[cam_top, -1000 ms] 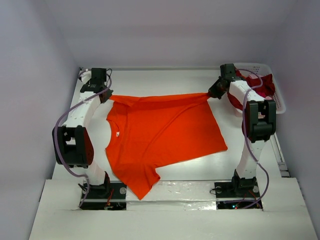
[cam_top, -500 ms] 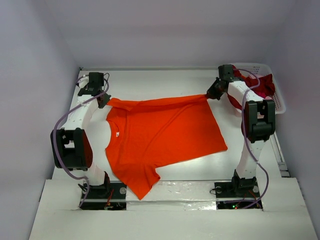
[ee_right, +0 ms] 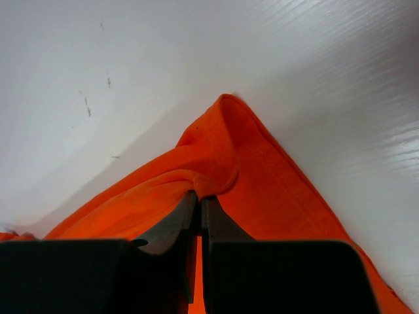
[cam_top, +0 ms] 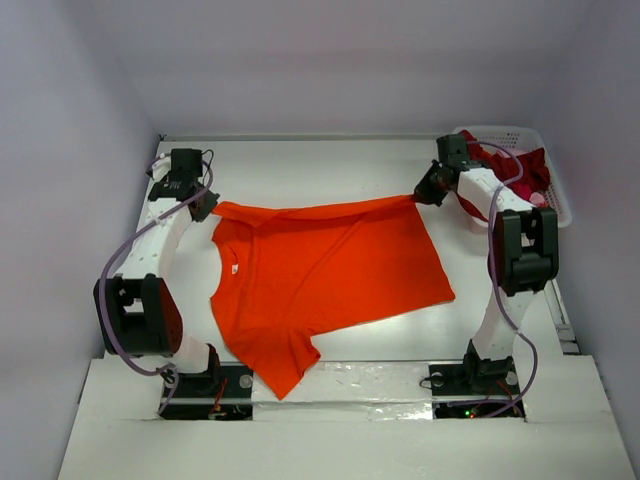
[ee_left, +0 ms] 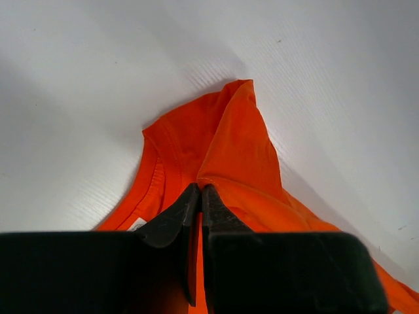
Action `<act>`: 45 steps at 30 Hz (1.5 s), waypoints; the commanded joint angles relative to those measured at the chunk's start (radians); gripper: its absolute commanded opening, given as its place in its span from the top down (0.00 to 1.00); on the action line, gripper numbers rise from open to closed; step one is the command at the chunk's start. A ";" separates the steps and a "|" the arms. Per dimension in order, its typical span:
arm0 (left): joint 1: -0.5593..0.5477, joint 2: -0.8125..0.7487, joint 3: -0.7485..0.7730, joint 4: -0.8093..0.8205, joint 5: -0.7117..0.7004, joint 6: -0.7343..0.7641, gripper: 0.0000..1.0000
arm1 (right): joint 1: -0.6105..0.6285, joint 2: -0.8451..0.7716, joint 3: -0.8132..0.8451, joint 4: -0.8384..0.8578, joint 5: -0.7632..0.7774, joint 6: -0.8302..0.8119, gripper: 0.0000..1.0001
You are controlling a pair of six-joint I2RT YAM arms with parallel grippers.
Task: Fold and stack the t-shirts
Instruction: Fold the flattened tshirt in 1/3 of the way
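Bright orange soft-cloth short-sleeved t-shirt (cam_top: 330,270): spread flat on the white table (cam_top: 300,160), collar toward the left arm, one sleeve trailing to the near edge. Its far edge is drawn almost straight between the two grippers.

Left gripper (ee_left: 200,190): jaws are clenched on a pinch of orange cloth at the far left corner, near the collar. Right gripper (ee_right: 198,195): jaws are clenched on the hemmed far right corner; the cloth is tented up to both.

Dark crimson cloth t-shirt (cam_top: 525,170): bunched in the white plastic lattice basket (cam_top: 558,205) at far right, held by nothing.

Handling, as judged: the cloth is light, limp and not fragile; no shape is kept unless tension is applied. A thin pinch may be lost from narrow jaws under a hard pull. Corners and hemmed edges are best taken, both at once, so the fold is carried evenly. The loose near sleeve may be dragged into creases.
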 commanded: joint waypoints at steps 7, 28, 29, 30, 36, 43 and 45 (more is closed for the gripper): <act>0.017 -0.094 -0.007 -0.057 0.012 0.002 1.00 | 0.010 -0.095 -0.013 0.013 0.012 -0.020 1.00; 0.017 -0.220 -0.084 -0.115 0.060 -0.001 1.00 | 0.019 -0.164 -0.114 0.013 0.010 -0.025 1.00; 0.017 -0.226 -0.093 -0.115 0.066 0.000 1.00 | 0.019 -0.164 -0.112 0.010 0.010 -0.027 1.00; 0.017 -0.235 -0.110 -0.115 0.070 0.000 1.00 | 0.019 -0.164 -0.112 0.009 0.012 -0.027 1.00; 0.017 -0.258 -0.165 -0.100 0.096 0.000 1.00 | 0.019 -0.175 -0.123 0.001 0.019 -0.025 1.00; 0.017 -0.275 -0.155 -0.120 0.096 0.003 1.00 | 0.028 -0.202 -0.175 0.006 0.021 -0.028 1.00; 0.017 -0.288 -0.173 -0.118 0.101 0.000 1.00 | 0.028 -0.209 -0.186 0.006 0.021 -0.031 1.00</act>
